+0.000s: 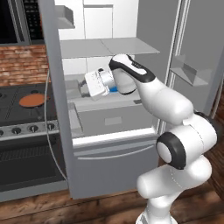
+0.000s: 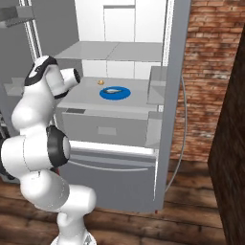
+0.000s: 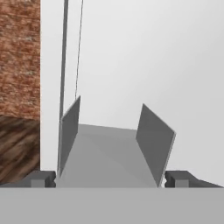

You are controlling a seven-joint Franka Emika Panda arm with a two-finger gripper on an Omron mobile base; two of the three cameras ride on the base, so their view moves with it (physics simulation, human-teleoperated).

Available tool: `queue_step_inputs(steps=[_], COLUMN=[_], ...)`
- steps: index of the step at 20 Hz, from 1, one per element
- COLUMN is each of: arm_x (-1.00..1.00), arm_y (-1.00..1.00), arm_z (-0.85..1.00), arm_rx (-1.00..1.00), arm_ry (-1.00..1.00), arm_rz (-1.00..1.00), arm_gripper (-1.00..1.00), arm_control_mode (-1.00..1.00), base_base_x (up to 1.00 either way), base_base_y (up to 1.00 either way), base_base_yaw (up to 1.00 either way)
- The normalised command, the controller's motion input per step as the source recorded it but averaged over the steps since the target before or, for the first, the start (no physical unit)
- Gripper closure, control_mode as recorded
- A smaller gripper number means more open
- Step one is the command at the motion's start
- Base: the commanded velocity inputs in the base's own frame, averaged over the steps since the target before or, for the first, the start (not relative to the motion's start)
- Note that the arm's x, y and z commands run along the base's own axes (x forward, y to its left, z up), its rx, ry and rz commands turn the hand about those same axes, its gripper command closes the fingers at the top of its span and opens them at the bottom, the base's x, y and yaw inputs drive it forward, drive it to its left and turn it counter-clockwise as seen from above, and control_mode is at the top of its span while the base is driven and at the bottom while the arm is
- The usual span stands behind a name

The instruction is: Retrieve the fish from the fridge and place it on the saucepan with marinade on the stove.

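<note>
The fridge (image 1: 59,131) stands open, white inside. On its middle shelf a small grey-silver fish (image 2: 114,90) lies on a blue round plate (image 2: 115,93). My gripper (image 1: 83,89) is inside the fridge just above that shelf, left of the plate's visible blue edge (image 1: 113,89), and points left toward the door. In the hand view its fingertips (image 3: 43,178) stand far apart, open, with nothing between them. The saucepan (image 1: 33,100) with its reddish-brown marinade disc sits on the stove (image 1: 17,114) to the left of the fridge.
A tiny yellow-orange lump (image 2: 101,82) lies behind the plate. The hand view faces a grey door bin (image 3: 109,148). The left fridge door (image 1: 54,65) stands between the shelf and the stove. A grey drawer (image 2: 103,127) sits below the shelf, and brick wall (image 2: 206,72) is at the right.
</note>
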Motion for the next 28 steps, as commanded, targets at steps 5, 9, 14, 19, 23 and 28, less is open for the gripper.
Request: queue_step_inputs(steps=[5, 9, 14, 19, 23, 28], arm_x=[0.0, 0.0, 0.0, 0.0, -0.03, -0.17], arm_y=[0.53, 0.51, 0.33, -0.07, -0.41, -0.52], arm_z=[0.0, 0.0, 0.0, 0.0, 0.08, 0.26], arm_rx=[0.0, 0.0, 0.0, 0.01, 0.01, -0.02], arm_ry=[0.0, 0.0, 0.0, -0.1, -0.16, -0.13], arm_rz=[0.0, 0.0, 0.0, 0.0, 0.0, -0.07], arm_gripper=[-1.0, -1.0, -1.0, -1.0, -1.0, -1.0], arm_control_mode=[-1.0, -1.0, -1.0, -1.0, -1.0, -1.0], base_base_x=[0.0, 0.0, 0.0, 0.0, 0.0, 0.0], base_base_y=[0.0, 0.0, 0.0, 0.0, 0.0, 0.0], base_base_yaw=[0.0, 0.0, 0.0, 0.0, 0.0, 0.0])
